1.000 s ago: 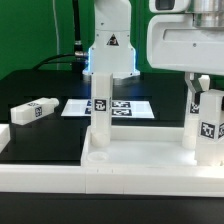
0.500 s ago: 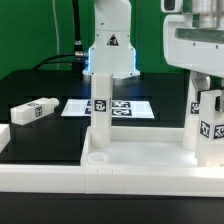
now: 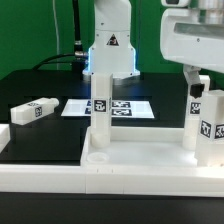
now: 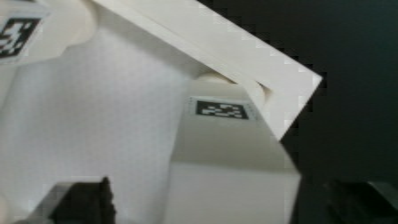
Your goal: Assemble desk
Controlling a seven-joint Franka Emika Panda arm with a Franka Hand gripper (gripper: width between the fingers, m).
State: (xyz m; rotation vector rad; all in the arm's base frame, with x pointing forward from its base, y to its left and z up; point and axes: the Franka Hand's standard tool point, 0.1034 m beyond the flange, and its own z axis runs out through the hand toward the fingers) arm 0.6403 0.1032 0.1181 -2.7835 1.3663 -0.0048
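The white desk top [image 3: 150, 158] lies at the front of the table. One white leg [image 3: 100, 112] stands upright at its left corner. Two tagged legs [image 3: 210, 132] stand at the exterior view's right. A fourth leg [image 3: 32, 111] lies loose on the black table at the left. My gripper [image 3: 203, 90] hangs over the tops of the right legs. In the wrist view a tagged leg [image 4: 231, 150] stands between my dark fingers [image 4: 80, 203], with a gap on one side. The gripper [image 4: 205, 205] looks open around it. The desk top [image 4: 107, 110] fills part of the view behind.
The marker board [image 3: 72, 106] lies flat behind the desk top. The robot base [image 3: 110, 50] stands behind it with cables to the left. A long white border rail [image 3: 50, 180] runs along the table's front edge.
My gripper and wrist have turned a little over the right legs. The legs and desk top have stayed in place.
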